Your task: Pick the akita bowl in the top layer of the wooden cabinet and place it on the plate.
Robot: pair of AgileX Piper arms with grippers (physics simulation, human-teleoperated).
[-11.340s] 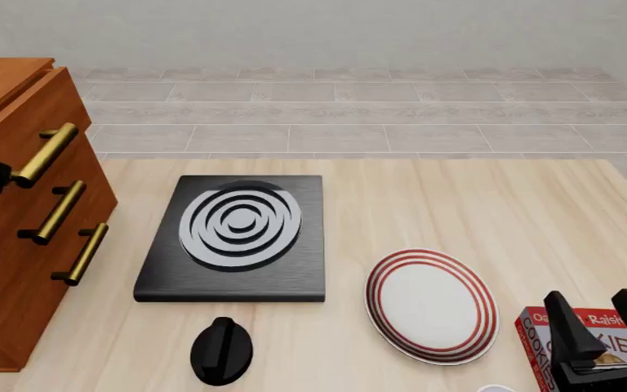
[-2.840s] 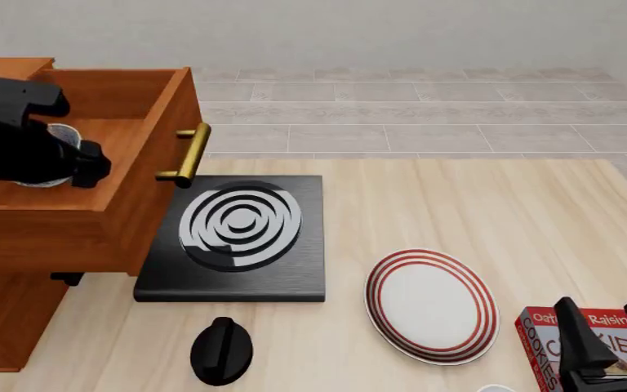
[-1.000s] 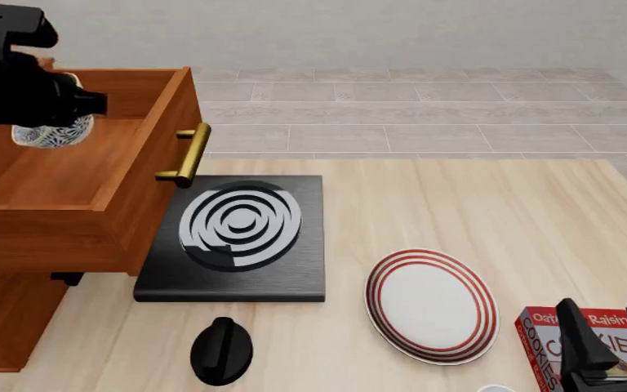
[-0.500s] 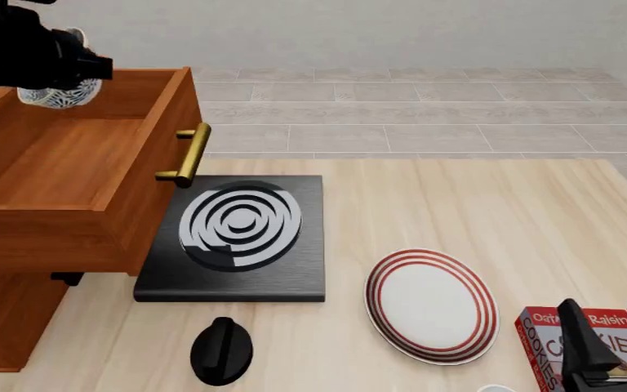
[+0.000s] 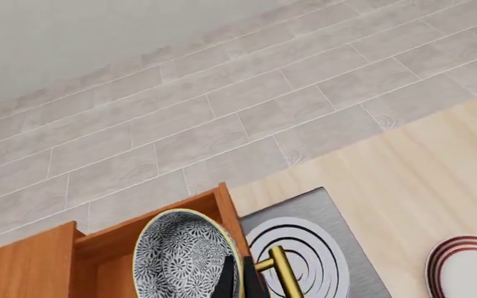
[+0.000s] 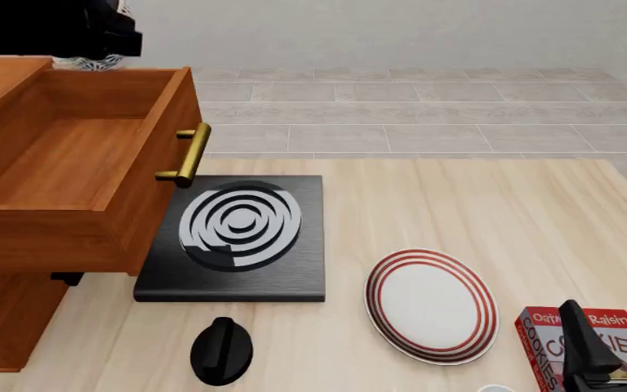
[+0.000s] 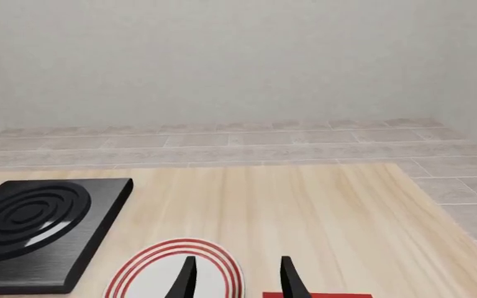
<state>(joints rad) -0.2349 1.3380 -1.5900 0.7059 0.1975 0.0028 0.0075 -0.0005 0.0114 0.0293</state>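
Round akita bowl (image 5: 184, 261), dark-and-white speckled outside.

1. A plain pale grey wall (image 6: 401, 33) runs across the far side, bare and evenly lit.
2. Below it lies a floor (image 6: 423, 114) of light grey wood-grain planks in staggered rows, reaching up to the table's far edge.
3. The table (image 6: 488, 212) has a light, blond wood-grain top.
4. The light is soft and flat, and shadows are faint.
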